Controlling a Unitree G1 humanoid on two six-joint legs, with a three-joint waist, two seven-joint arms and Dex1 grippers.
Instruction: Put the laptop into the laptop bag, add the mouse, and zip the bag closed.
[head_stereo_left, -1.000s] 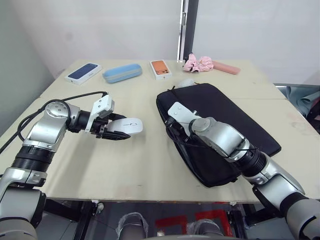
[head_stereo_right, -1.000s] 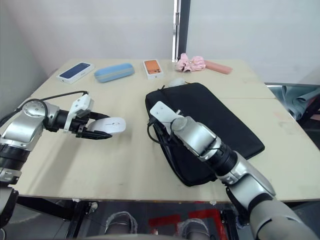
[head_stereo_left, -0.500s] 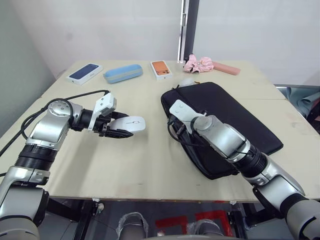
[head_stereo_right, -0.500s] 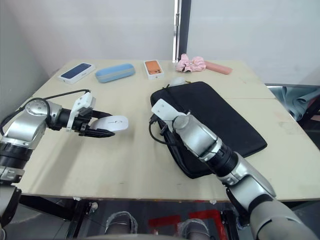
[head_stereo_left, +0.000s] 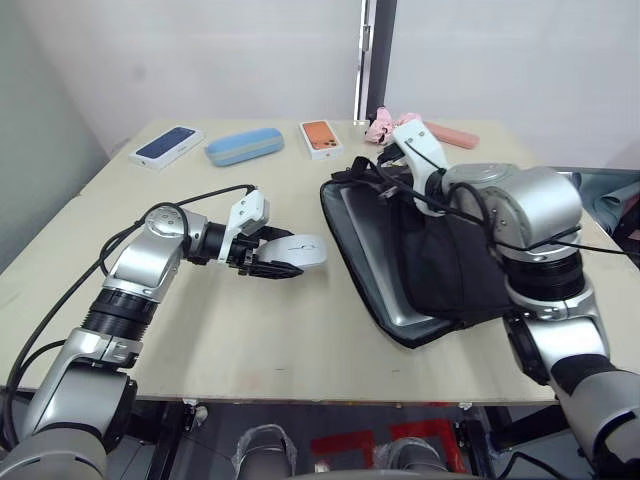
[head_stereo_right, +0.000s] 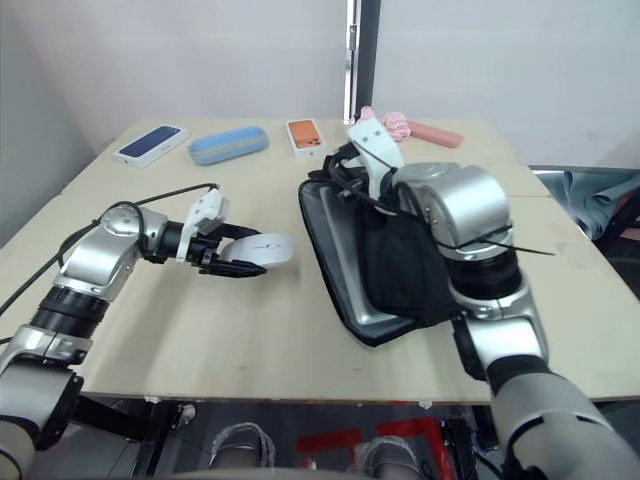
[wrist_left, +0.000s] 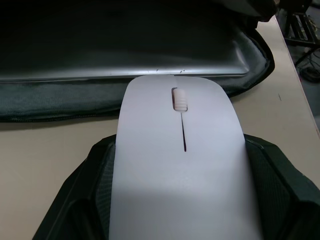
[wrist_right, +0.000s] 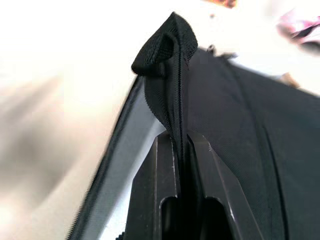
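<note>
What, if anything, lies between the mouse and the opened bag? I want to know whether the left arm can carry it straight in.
Nothing visible. The left gripper holds the mouse over bare table, and the right gripper lifts the laptop bag flap, exposing the laptop inside.

Both arms raised over the table, each gripper clamped on something.

The left arm reaches forward and inward, forearm nearly level, its left gripper (head_stereo_left: 272, 262) pointing toward the robot's right with both black fingers (wrist_left: 90, 200) closed under and around the slim glossy white oval mouse (wrist_left: 181, 165). The right arm is bent sharply at the elbow, forearm upright, wrist turned inward; the right gripper (wrist_right: 182, 142) has its two black fingers pressed together on a fold of the black soft fabric laptop bag (head_stereo_left: 455, 270), holding that flap lifted.
</note>
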